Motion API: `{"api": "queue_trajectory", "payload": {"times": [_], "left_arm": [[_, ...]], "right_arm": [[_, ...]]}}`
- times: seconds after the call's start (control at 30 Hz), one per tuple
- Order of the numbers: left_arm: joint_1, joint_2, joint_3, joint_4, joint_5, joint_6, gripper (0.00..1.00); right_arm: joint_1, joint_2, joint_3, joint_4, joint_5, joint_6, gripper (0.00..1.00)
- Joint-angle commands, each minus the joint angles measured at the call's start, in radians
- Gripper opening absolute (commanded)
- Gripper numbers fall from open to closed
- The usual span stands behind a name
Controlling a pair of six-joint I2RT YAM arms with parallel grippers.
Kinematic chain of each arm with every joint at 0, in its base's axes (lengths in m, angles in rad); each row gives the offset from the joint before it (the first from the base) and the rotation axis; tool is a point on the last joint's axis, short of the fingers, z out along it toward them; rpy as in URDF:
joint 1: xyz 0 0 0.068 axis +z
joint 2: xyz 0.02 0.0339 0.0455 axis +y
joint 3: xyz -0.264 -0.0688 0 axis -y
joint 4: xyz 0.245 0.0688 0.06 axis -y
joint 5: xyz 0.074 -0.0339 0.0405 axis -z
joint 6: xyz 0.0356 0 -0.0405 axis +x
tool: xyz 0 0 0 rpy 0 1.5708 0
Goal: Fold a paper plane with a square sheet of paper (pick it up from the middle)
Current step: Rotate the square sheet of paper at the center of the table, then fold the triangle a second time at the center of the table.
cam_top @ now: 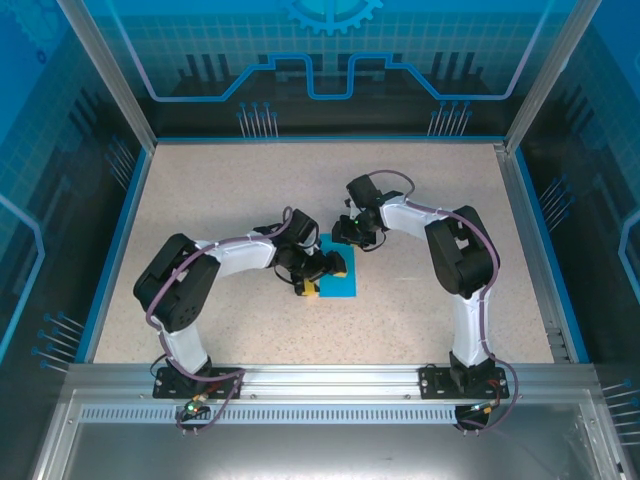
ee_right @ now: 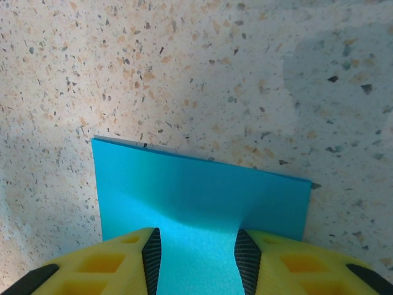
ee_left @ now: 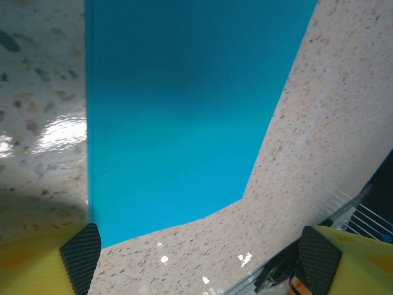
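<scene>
The turquoise sheet of paper (cam_top: pixel 345 288) lies on the speckled table between the two arms. My left gripper (cam_top: pixel 326 277) hovers over its near-left part, open wide. In the left wrist view the sheet (ee_left: pixel 184 110) lies flat ahead of the left gripper (ee_left: pixel 199 255), and nothing is between the black pads (ee_left: pixel 81 255). My right gripper (cam_top: pixel 350 240) is down on the sheet's far end. In the right wrist view the paper (ee_right: pixel 202 190) lies flat under the fingers of the right gripper (ee_right: pixel 198 258), whose pads (ee_right: pixel 151 258) are part open with nothing pressed between them.
The speckled table (cam_top: pixel 230 200) is bounded by a blue rim and transparent walls on the left, right and back. An aluminium rail (cam_top: pixel 320 385) carrying the arm bases runs along the near edge.
</scene>
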Motion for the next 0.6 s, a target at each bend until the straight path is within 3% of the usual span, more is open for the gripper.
{"api": "queue_trajectory", "payload": {"times": [0.0,0.57], "left_arm": [[-0.011,0.019,0.034,-0.068,-0.032,0.038,0.88],[-0.034,0.069,0.105,-0.063,-0.008,0.054,0.88]], "right_arm": [[-0.024,0.064,-0.018,-0.045,0.037,0.01,0.42],[-0.035,0.061,-0.033,-0.043,0.033,0.012,0.42]]}}
